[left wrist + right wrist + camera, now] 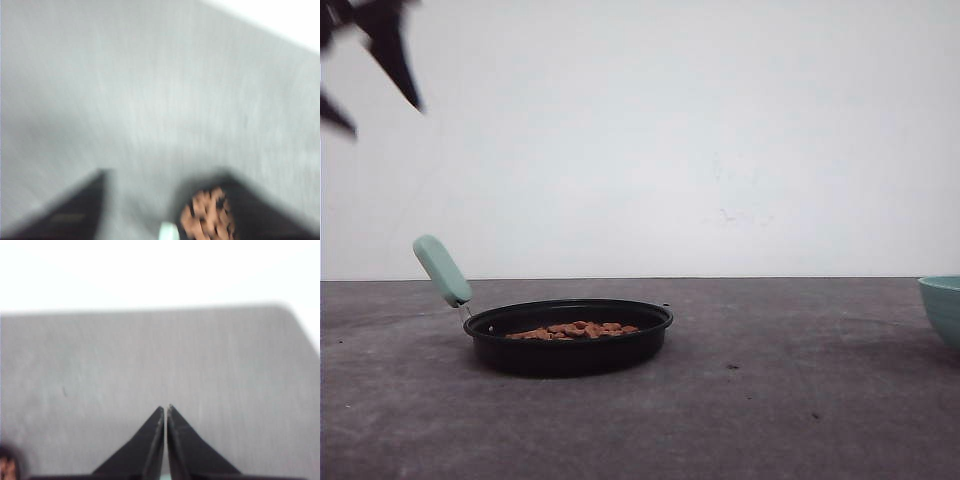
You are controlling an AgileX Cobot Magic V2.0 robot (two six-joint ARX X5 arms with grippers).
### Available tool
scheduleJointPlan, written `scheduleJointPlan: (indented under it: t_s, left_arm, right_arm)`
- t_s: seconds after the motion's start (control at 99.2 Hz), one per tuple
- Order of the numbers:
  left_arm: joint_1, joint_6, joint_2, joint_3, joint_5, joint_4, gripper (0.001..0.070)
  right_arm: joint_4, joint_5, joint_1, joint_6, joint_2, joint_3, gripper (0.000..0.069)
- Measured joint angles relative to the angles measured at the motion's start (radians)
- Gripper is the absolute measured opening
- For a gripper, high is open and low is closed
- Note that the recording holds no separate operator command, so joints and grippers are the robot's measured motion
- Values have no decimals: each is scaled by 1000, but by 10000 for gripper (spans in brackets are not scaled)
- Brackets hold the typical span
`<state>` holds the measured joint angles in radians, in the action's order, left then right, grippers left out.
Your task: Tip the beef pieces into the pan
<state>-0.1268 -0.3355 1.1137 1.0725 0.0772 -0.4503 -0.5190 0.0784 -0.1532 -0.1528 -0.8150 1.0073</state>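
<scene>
Beef (575, 329) lies in the pan (568, 338); left gripper (162, 180) gapes at ten o'clock, right gripper (165, 410) pinched closed.

The left gripper (365, 60) is up high on the left side, well above the table, with its two dark fingers (65, 215) spread wide apart. The right gripper (165, 410) has its fingertips pressed together.

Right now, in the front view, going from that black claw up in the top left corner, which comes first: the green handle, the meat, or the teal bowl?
From the left gripper:
1. Pan handle, below it at left.
2. Beef pieces, in the pan, toward the centre.
3. Teal bowl, far right edge.
</scene>
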Motion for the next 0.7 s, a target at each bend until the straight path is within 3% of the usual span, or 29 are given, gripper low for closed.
scheduleJointPlan:
  t_s: [0.081,0.232,0.393,0.494,0.696]
  left_arm:
    - [0,63,-104,-3,-55,47,64]
    - [11,135,-314,-121,-75,164,26]
    - [39,132,-505,-361,-13,124,24]
    - [39,109,-605,-491,6,99,24]
    - [37,99,-756,-509,-16,92,24]
  right_arm:
    - [61,0,-15,33,40,-48,7]
    - [123,-8,-44,101,140,-208,7]
    - [173,-114,-47,164,299,-409,7]
    - [172,-131,-48,177,388,-469,7]
    - [224,-127,-47,192,472,-473,7]
